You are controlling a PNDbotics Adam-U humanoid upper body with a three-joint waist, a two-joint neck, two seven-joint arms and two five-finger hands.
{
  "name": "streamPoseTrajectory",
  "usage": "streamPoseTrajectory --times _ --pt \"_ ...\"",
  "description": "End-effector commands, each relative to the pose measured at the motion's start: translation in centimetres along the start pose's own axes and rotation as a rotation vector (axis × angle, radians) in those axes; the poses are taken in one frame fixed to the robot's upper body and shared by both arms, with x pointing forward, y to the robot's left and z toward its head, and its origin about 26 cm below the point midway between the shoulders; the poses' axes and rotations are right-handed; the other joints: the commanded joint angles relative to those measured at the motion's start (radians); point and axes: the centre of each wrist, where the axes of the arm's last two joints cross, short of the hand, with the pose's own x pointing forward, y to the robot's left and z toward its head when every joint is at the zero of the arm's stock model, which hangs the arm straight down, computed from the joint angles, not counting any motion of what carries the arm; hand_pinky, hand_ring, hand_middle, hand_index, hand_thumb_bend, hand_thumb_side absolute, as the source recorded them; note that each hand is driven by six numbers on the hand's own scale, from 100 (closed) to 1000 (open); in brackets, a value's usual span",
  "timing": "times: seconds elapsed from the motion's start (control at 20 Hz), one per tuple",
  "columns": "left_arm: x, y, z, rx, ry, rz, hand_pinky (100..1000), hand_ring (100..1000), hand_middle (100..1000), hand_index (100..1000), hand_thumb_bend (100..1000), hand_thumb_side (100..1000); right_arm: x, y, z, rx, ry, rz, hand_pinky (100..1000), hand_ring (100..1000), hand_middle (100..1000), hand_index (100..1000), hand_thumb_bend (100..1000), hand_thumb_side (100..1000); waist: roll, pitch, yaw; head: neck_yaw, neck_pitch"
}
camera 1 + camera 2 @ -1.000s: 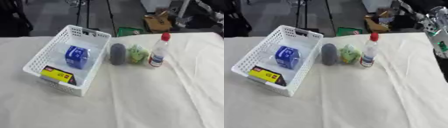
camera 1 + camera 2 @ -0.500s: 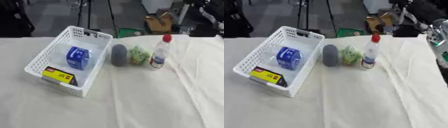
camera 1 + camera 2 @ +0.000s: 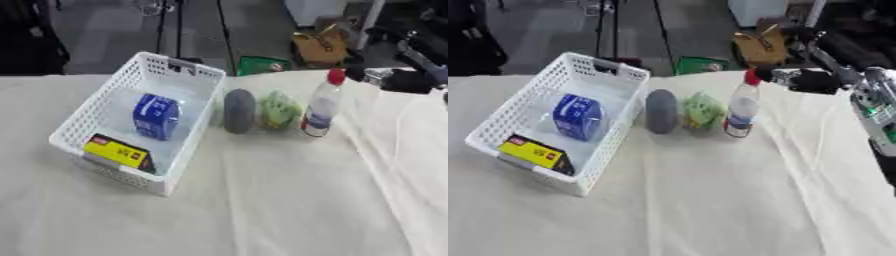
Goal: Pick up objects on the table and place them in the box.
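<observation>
Three items left on the worktop; your right hand (image 3: 811,80) sits just right of the upright bottle (image 3: 741,107), fingers unreadable. Left hand unseen; basket (image 3: 500,127) far left.

basket (image 3: 98,111): white perforated plastic | tablecloth (image 3: 289,200): matt cream cloth

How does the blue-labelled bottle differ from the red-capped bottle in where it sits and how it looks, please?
The blue-labelled bottle lies inside the white basket; the red-capped bottle stands upright on the table outside it. The first is clear plastic with a blue label; the other is tall, slim and pale with a red cap. No hand touches either.
</observation>
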Motion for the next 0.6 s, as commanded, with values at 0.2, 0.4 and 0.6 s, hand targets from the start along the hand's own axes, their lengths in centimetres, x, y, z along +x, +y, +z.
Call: streamPoseTrajectory --times 0.2,0.4,0.6 --pt "0.4 -0.2 -0.9 -0.027 -0.03 -0.001 713 678 769 739 100 683 -0.5 -0.6 0.2 0.007 0.006 -0.092 965 1000 808 1000 721 1000 -0.002 -0.014 0.001 -0.002 -0.012" --pt "0.4 -0.3 -0.9 -0.028 -0.029 -0.001 714 678 769 739 100 682 -0.2 -0.2 0.3 0.0 -0.02 -0.127 980 1000 809 1000 744 1000 -0.003 -0.01 0.001 -0.002 -0.014" --pt "0.4 -0.3 -0.9 -0.029 -0.027 -0.001 714 679 769 739 100 682 -0.2 0.4 0.5 0.013 -0.054 -0.159 996 1000 811 1000 750 1000 -0.003 -0.007 0.002 -0.003 -0.016"
